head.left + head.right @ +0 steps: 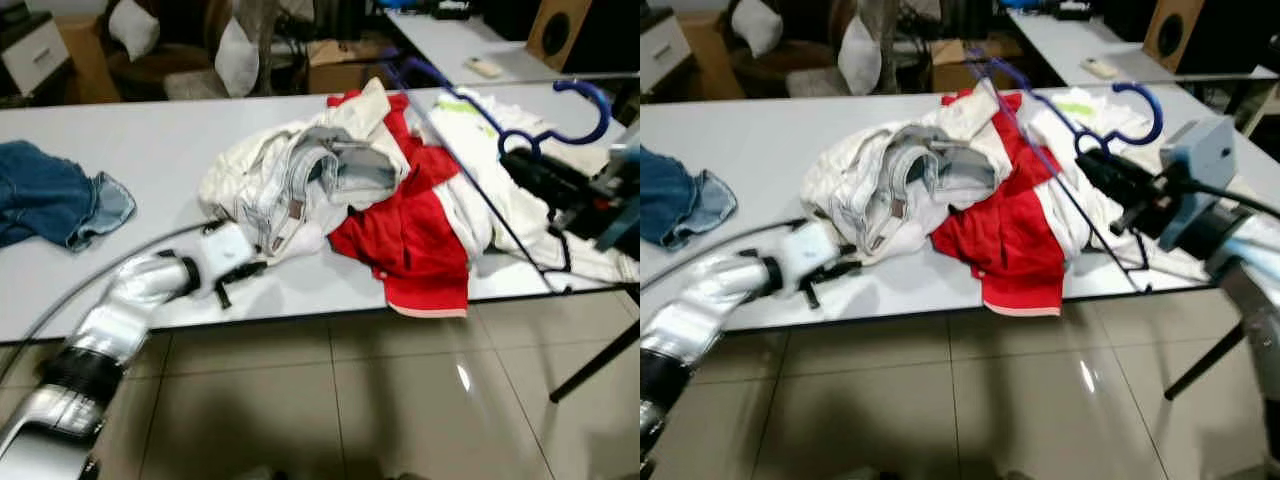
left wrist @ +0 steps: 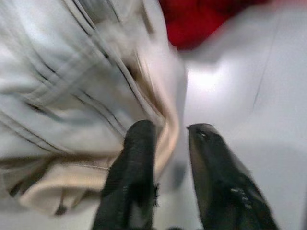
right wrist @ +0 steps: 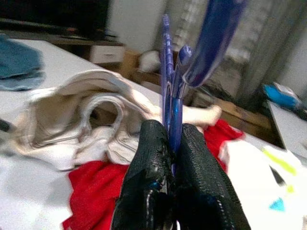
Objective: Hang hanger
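My right gripper [image 3: 172, 134] is shut on a blue plastic hanger [image 3: 169, 72], pinching its bars near the neck. From the head, that gripper [image 1: 1092, 162] holds the hanger [image 1: 1145, 105] tilted over the right side of the clothes pile, hook up and to the right. Its long bars slant across a white T-shirt [image 1: 500, 205] and a red garment [image 1: 410, 240]. Low on the table, my left gripper [image 1: 250, 270] is open. Its fingers [image 2: 139, 148] straddle the hem of a cream striped garment [image 2: 72, 86], which lies at the pile's left [image 1: 290, 185].
The white table [image 1: 150, 140] ends at a front edge close to me, above a tiled floor [image 1: 330, 400]. Blue jeans [image 1: 50, 200] lie at the far left. A black table leg [image 1: 600, 360] slants at the right. Boxes, a second table [image 1: 450, 40] and a speaker stand behind.
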Robot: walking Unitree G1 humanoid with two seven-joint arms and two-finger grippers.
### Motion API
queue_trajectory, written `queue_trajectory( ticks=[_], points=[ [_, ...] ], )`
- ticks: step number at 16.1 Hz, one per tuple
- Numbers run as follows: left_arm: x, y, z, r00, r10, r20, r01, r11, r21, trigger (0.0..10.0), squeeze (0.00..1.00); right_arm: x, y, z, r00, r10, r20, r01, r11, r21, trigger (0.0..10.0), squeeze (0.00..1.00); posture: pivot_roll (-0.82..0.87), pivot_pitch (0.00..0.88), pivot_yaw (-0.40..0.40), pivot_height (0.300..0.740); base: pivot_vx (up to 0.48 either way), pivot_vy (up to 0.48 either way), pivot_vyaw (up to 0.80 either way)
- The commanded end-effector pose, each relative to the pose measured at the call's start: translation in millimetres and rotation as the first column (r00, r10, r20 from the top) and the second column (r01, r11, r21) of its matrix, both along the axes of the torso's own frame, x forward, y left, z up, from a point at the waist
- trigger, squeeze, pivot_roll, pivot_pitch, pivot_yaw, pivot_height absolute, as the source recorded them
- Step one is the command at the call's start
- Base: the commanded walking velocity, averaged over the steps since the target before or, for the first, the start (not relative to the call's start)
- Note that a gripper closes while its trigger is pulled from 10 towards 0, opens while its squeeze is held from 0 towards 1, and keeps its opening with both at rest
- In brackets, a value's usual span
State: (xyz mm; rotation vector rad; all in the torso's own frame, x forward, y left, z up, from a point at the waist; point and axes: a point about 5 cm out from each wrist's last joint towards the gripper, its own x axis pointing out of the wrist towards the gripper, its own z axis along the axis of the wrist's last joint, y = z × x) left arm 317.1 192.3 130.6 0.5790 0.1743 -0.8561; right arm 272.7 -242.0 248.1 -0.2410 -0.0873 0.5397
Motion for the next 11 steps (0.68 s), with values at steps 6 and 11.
queue_trajectory(
  ticks=[6, 11],
  points=[
    [-40.7, 9.3, 59.6, 0.998, -0.056, 0.014, 0.056, 0.885, -0.462, 10.0, 1.00, 0.9, 4.2, -1.4, 0.956, -0.291, 0.039, 0.277, 0.939, 0.205, 10.0, 0.00, -0.15, 0.000, 0.075, 0.740, 0.000, 0.000, 0.00],
    [-25.9, 1.0, 44.1, 0.912, 0.397, 0.100, -0.301, 0.816, -0.493, 10.0, 0.42, -1.3, 35.7, -20.5, 0.918, -0.396, -0.036, 0.382, 0.853, 0.355, 10.0, 0.00, -0.16, 0.000, 0.080, 0.740, 0.000, 0.000, 0.00]
  ],
)
